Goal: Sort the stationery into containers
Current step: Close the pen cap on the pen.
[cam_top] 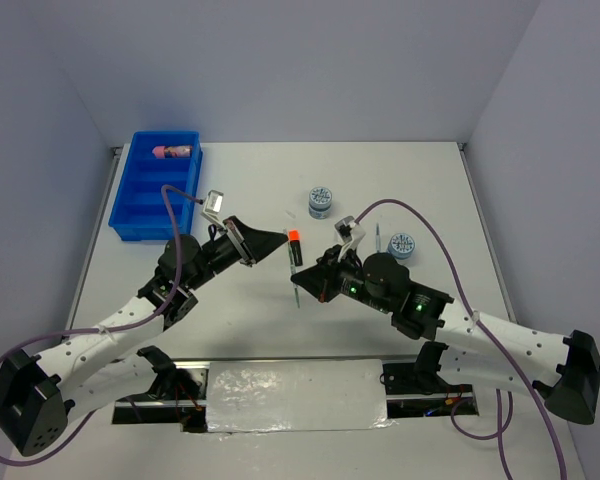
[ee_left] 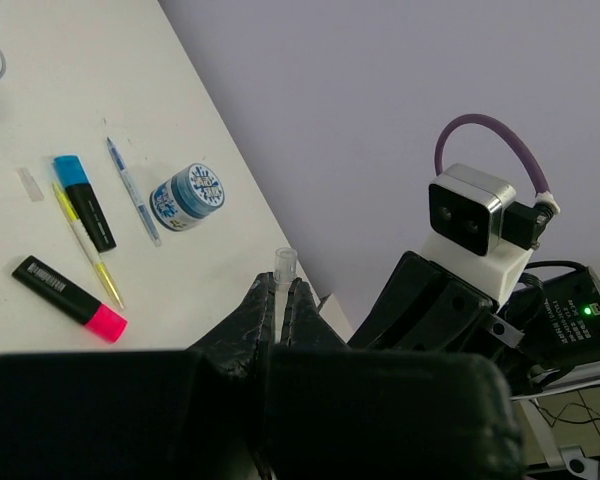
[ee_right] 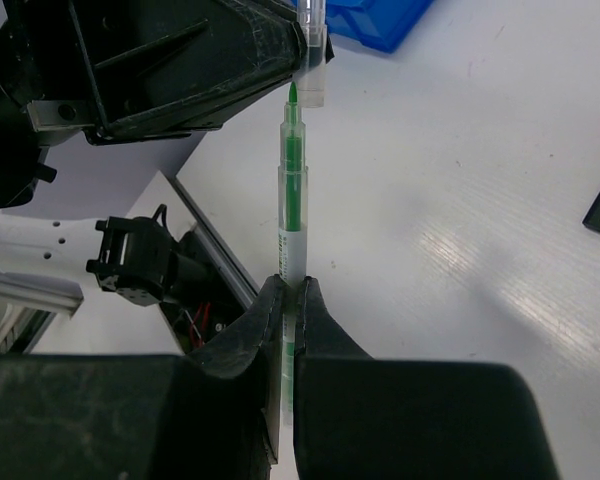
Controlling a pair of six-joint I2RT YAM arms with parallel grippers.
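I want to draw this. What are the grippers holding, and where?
The right gripper pinches the green pen by its barrel; the left gripper pinches a clear cap by one end.

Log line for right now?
left gripper: shut on cap | right gripper: shut on pen | pen: uncapped, tip near cap
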